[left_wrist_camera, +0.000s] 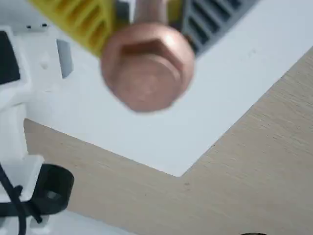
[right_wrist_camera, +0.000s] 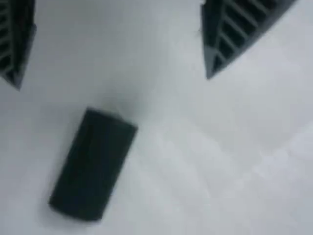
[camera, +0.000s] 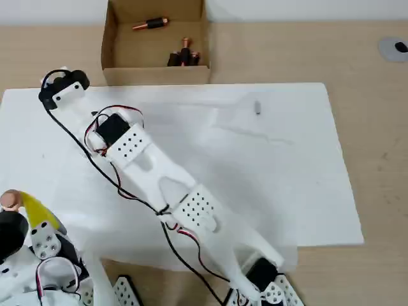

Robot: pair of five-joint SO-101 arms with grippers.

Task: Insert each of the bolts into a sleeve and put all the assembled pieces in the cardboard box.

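Left pincer: the left gripper (camera: 14, 205) is sitting low at the near left corner of the table (camera: 382, 159), clenched on a copper bolt (left_wrist_camera: 146, 68). The bolt's shaft is running up between the yellow finger (left_wrist_camera: 73, 19) and the grey one, with the hexagonal head sticking out past the tips.

Bolt: it is hanging in the air above the edge of the white sheet (camera: 255, 178), clear of both sheet and wood.

Right pincer: the right gripper (camera: 62, 89) is stretching across to the far left corner of the sheet, just beside the cardboard box (camera: 156, 75). Its two dark fingers (right_wrist_camera: 234, 34) are standing wide apart, grasping nothing.

Sleeve: a short dark sleeve (right_wrist_camera: 92, 164) is lying flat on the sheet just past the right gripper's fingertips. It is sitting off the middle of the gap, towards one finger, and touching neither.

Box: it is sitting at the far edge of the table, touching the sheet's far border. It is holding one assembled piece (camera: 150, 24) near its back wall and a few more (camera: 185, 57) bunched near its front right corner.
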